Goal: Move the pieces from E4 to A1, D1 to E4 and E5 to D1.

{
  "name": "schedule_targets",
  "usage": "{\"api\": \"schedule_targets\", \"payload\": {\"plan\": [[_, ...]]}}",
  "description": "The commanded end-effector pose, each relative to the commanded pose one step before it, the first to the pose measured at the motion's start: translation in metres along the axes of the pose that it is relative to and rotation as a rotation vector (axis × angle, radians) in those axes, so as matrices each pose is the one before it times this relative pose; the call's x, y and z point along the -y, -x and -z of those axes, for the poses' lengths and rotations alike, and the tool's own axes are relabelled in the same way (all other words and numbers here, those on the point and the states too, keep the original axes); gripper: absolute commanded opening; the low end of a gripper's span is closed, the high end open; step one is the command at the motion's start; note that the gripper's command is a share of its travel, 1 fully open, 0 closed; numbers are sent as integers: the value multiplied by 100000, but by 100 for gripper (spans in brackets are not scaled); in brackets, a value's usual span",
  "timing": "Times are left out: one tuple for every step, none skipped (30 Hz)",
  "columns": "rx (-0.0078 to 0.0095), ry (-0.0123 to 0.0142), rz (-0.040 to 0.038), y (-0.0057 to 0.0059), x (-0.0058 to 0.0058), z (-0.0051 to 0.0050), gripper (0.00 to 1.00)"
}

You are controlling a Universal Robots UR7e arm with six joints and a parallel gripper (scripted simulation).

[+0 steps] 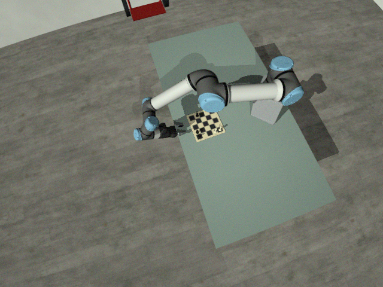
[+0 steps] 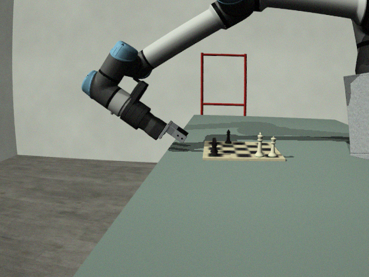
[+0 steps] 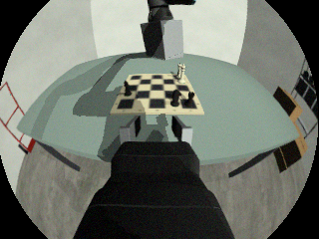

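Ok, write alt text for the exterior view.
A robot arm's open, empty gripper hangs tilted beside the left edge of a green table, short of a small chessboard. On the board stand three black pieces and two white ones.

Open, empty gripper (image 2: 179, 134) just off the table edge (image 2: 166, 154), near chessboard (image 2: 243, 157).
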State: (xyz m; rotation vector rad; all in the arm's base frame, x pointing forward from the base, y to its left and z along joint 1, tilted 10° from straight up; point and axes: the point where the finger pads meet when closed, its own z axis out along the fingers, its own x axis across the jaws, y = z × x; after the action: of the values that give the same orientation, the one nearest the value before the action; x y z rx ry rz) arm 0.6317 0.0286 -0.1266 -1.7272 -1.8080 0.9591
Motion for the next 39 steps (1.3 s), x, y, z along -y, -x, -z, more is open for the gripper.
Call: {"api": "schedule_targets", "payload": {"plan": [[14,176,-19,8,41,110,100],[0,0,0,0,0,0,100],[0,0,0,0,0,0,100],[0,0,0,0,0,0,100],[0,0,0,0,0,0,100],[0,0,0,0,0,0,100],[0,0,0,0,0,0,100],[0,0,0,0,0,0,100],[0,0,0,0,0,0,100],[0,0,0,0,0,0,100],[0,0,0,0,0,0,100],[0,0,0,0,0,0,100],[0,0,0,0,5,3,100],[0,-3,0,0,30,21,100],[0,-6,0,0,74,52,100],[0,-11,0,1,132,92,100],[0,-14,0,1,196,137,100],[0,0,0,2,258,182,100],[0,0,0,2,325,229,100],[0,0,0,0,0,0,100],[0,0,0,0,0,0,100],[0,0,0,2,389,274,100],[0,0,0,3,448,315,100],[0,0,0,3,497,350,100],[0,0,0,3,536,377,100],[0,0,0,3,562,396,100],[0,0,0,3,572,403,100],[0,0,0,3,567,400,100],[0,0,0,3,546,385,100],[0,0,0,3,508,358,100],[0,0,0,3,456,321,100],[0,0,0,2,391,275,100],[0,0,0,2,317,224,100],[0,0,0,1,238,168,100],[0,0,0,1,161,113,100],[0,0,0,1,91,64,100],[0,0,0,0,0,0,100],[0,0,0,0,0,0,100],[0,0,0,0,36,26,100]]}}
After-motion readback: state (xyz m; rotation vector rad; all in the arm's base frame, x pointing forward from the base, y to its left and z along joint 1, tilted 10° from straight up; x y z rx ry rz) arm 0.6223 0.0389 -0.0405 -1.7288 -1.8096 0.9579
